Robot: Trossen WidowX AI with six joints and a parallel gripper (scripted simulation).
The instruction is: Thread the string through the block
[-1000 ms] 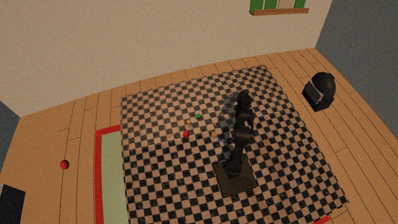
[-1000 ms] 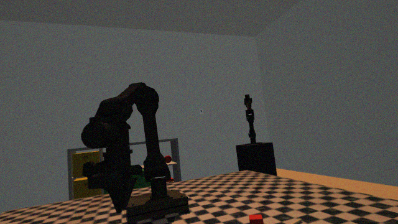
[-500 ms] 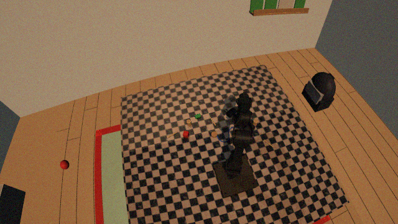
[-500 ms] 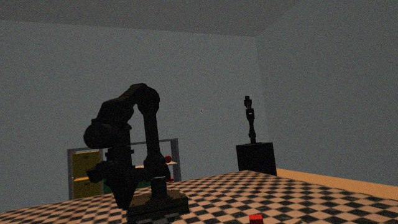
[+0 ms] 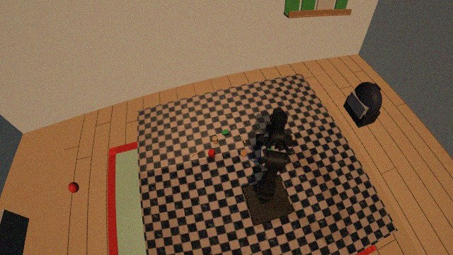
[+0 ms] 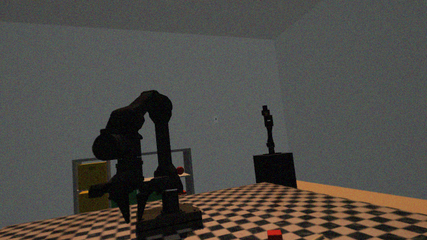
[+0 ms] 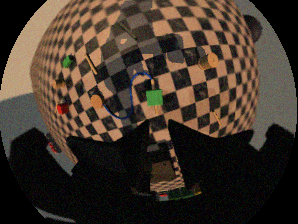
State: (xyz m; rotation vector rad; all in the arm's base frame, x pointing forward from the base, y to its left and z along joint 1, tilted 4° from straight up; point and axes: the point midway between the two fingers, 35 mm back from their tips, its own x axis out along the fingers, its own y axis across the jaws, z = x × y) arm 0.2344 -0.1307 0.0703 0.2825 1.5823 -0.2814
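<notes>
The green block (image 7: 154, 97) (image 5: 270, 150) stands on the table, mostly hidden by the arm in the top view. The thin wooden stick (image 7: 156, 108) shows on the block's near side in the wrist view, and a short pale length also shows on its far side, in line with it; the hole itself is not visible. The blue string (image 7: 131, 95) (image 5: 261, 154) curves from that far side to the round button (image 7: 96, 101) (image 5: 243, 153). My gripper (image 7: 159, 120) (image 6: 133, 221) is partly open and empty, pointing down, with the block ahead of its fingertips in the wrist view.
A red cube (image 5: 211, 153) (image 6: 274, 235) (image 7: 62, 108), a small green piece (image 5: 225, 132) (image 7: 67, 61) and a small round wooden piece (image 5: 214, 138) lie beyond the button. Loose sticks (image 5: 243, 138) (image 7: 91, 64) (image 7: 216, 117) lie on both sides. A wooden cylinder (image 7: 212, 60) lies right in the wrist view.
</notes>
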